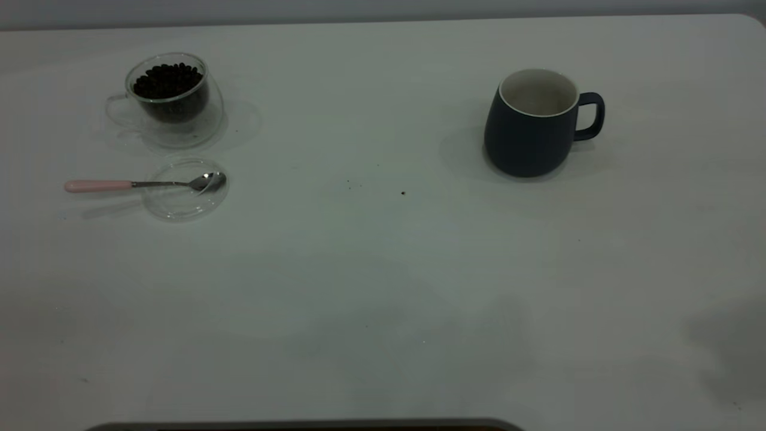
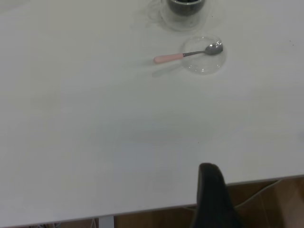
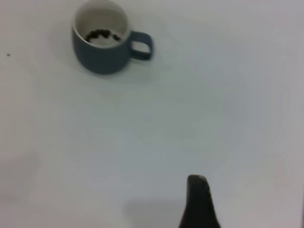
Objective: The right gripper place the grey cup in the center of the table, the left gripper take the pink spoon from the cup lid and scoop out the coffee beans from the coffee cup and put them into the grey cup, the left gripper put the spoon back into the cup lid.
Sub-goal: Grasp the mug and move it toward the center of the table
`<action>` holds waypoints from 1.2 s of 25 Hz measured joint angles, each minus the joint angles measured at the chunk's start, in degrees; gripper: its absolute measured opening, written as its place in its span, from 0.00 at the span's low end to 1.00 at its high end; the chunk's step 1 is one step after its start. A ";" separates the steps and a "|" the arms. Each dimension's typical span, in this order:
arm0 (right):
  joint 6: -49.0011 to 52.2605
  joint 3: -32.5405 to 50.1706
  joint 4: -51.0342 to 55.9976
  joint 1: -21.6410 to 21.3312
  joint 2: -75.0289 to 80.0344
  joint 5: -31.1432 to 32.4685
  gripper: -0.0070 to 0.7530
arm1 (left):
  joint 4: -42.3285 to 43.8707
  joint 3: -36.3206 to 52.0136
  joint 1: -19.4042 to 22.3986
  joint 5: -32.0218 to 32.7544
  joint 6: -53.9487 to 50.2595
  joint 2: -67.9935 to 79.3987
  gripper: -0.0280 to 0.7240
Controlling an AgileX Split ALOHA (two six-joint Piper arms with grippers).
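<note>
The grey cup [image 1: 532, 129] stands upright on the tabletop [image 1: 371, 287] at the exterior view's right, handle pointing right, a few coffee beans [image 3: 102, 34] inside. At left, the coffee cup [image 1: 170, 96] holds beans; just in front, the pink spoon [image 1: 143, 184] rests its bowl in the cup lid [image 1: 182, 206]. Both grippers hang back near the tabletop's edge; whether their jaws are spread I cannot tell.
</note>
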 joint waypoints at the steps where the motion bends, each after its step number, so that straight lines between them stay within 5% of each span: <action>1: -2.83 -1.85 2.04 0.00 4.62 -1.20 0.77 | 0.00 0.00 0.00 0.00 0.00 0.00 0.73; 11: -39.01 -16.82 21.94 0.00 39.93 -2.15 0.77 | 0.00 0.00 0.00 0.00 0.00 0.00 0.73; 22: -92.66 -30.20 32.91 0.00 62.93 -9.45 0.77 | 0.00 0.00 0.00 0.00 0.07 0.00 0.73; 30: -97.15 -38.51 35.19 0.00 73.40 -12.65 0.73 | 0.05 0.00 0.00 0.00 0.07 0.00 0.73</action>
